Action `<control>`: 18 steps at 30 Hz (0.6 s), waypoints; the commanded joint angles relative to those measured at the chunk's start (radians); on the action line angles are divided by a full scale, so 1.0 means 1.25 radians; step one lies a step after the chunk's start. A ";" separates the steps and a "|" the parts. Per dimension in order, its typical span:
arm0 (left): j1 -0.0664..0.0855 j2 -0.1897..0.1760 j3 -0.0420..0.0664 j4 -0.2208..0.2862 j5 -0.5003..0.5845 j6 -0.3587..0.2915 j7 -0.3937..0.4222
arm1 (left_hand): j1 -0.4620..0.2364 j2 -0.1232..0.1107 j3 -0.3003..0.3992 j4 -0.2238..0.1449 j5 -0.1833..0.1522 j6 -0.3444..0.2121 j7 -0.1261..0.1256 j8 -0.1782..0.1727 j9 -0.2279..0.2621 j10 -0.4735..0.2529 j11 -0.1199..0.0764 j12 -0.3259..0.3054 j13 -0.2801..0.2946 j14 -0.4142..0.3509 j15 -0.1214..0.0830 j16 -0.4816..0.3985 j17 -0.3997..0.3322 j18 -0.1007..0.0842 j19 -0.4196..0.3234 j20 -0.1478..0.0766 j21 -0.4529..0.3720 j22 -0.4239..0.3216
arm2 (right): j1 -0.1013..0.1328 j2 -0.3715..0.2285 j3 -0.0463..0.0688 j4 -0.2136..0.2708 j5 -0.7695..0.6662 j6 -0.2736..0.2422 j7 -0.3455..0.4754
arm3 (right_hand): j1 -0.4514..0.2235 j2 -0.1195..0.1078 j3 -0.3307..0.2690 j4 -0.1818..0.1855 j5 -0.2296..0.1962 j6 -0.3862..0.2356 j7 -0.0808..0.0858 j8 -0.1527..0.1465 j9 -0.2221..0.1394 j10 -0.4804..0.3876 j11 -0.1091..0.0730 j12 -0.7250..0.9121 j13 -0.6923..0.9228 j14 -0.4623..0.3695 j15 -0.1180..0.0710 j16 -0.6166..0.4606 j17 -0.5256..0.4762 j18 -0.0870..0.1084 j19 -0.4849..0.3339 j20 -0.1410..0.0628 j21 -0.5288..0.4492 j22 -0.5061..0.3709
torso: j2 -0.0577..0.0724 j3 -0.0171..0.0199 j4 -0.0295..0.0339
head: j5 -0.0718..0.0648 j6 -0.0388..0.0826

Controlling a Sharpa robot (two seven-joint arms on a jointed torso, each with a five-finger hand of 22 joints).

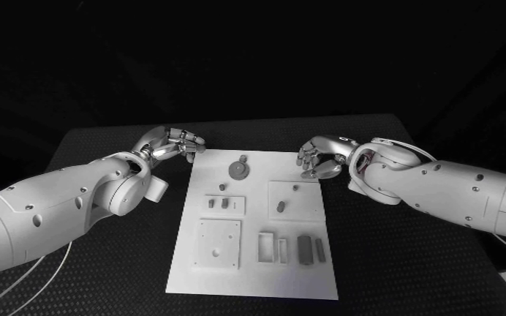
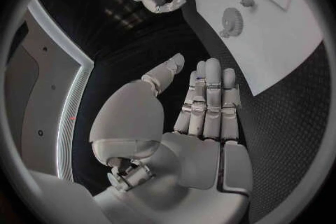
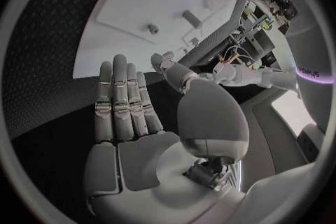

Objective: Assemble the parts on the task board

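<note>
- Left hand (image 1: 171,144): empty, fingers apart and nearly straight per its wrist view; sits over the black table (image 1: 105,148) just off the task board (image 1: 253,276) at its far left corner.
- Right hand (image 1: 322,156): also empty, fingers extended and spread; at the board's far right corner, fingertips about over the edge. No contact with any part that I can see.
- Gear (image 1: 240,170), a toothed disc, lies flat near the far end of the board, between the two hands.
- Small peg-like part (image 1: 222,186) stands just nearer than the gear; another small part (image 1: 281,206) sits on the square recessed plate (image 1: 295,200) at right.
- Two small blocks (image 1: 219,202) sit on the left mid plate; square plate with holes (image 1: 217,243) at near left; empty open trays with grey blocks beside them at near right.
- Progress, my read: early. Neither hand holds a part and the gear looks loose, not mounted. Can't tell which small parts are already seated.
- Likely next: the right hand closes on the small part on the plate at right.
</note>
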 commanded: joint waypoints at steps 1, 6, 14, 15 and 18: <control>0.001 -0.004 0.001 0.016 0.082 -0.012 0.056 | -0.009 0.001 -0.007 0.000 -0.002 -0.008 0.001 0.002 0.001 -0.006 0.000 -0.003 -0.001 -0.001 0.006 -0.004 -0.001 -0.004 0.000 -0.014 -0.005 -0.001 | -0.005 -0.003 -0.005 0.026 -0.148 0.008 -0.029 | 0.007 -0.018 0.026 0.017 -0.024 0.007 -0.002 -0.003 0.001 0.003 -0.002 -0.011 0.003 0.034 -0.009 0.023 0.024 0.011 0.045 -0.016 0.014 0.003 | -0.001 -0.0005 -0.0010 | -0.001 -0.001; 0.000 -0.006 0.001 0.026 0.092 -0.019 0.058 | -0.010 0.003 -0.008 0.000 0.000 -0.008 0.001 0.002 0.001 -0.006 0.001 -0.004 -0.001 0.003 0.006 -0.005 0.000 -0.002 0.003 -0.014 -0.006 -0.001 | -0.018 -0.012 -0.012 0.053 -0.220 -0.003 -0.077 | 0.021 -0.044 0.064 0.043 -0.054 0.017 -0.005 -0.008 0.002 0.014 -0.008 -0.027 0.012 0.064 -0.016 0.069 0.058 0.011 0.096 -0.037 0.035 0.019 | -0.002 -0.0027 0.0007 | -0.006 -0.004; 0.000 -0.007 0.001 0.025 0.094 -0.021 0.058 | -0.010 0.003 -0.010 -0.001 0.001 -0.009 0.001 0.002 0.001 -0.006 0.001 -0.004 -0.001 0.006 0.006 -0.006 0.001 -0.001 0.006 -0.014 -0.007 -0.001 | -0.026 -0.009 -0.017 0.076 -0.242 -0.009 -0.088 | 0.027 -0.063 0.084 0.061 -0.067 0.023 -0.006 -0.016 0.002 0.023 -0.011 -0.048 0.022 0.074 -0.021 0.144 0.091 0.011 0.129 -0.054 0.063 0.057 | 0.000 -0.0018 -0.0005 | -0.003 -0.005; 0.000 -0.007 0.001 0.025 0.095 -0.021 0.058 | -0.010 0.003 -0.010 -0.001 0.001 -0.009 0.001 0.002 0.001 -0.006 0.001 -0.004 -0.001 0.006 0.006 -0.006 0.001 -0.001 0.006 -0.014 -0.007 -0.001 | -0.028 -0.008 -0.018 0.077 -0.244 -0.009 -0.089 | 0.027 -0.063 0.084 0.061 -0.067 0.023 -0.006 -0.017 0.002 0.023 -0.011 -0.049 0.023 0.073 -0.021 0.148 0.092 0.011 0.129 -0.055 0.064 0.059 | 0.000 -0.0018 -0.0004 | -0.003 -0.005; 0.000 -0.008 0.001 0.024 0.097 -0.019 0.058 | -0.011 0.003 -0.010 -0.001 0.001 -0.010 0.001 0.002 0.001 -0.006 0.001 -0.004 -0.001 0.007 0.006 -0.007 0.001 -0.001 0.007 -0.014 -0.007 -0.002 | -0.032 -0.004 -0.018 0.077 -0.249 -0.010 -0.089 | 0.027 -0.063 0.085 0.062 -0.068 0.024 -0.006 -0.017 0.002 0.025 -0.012 -0.052 0.024 0.071 -0.021 0.156 0.094 0.011 0.131 -0.056 0.066 0.064 | 0.000 -0.0016 0.0001 | -0.003 -0.006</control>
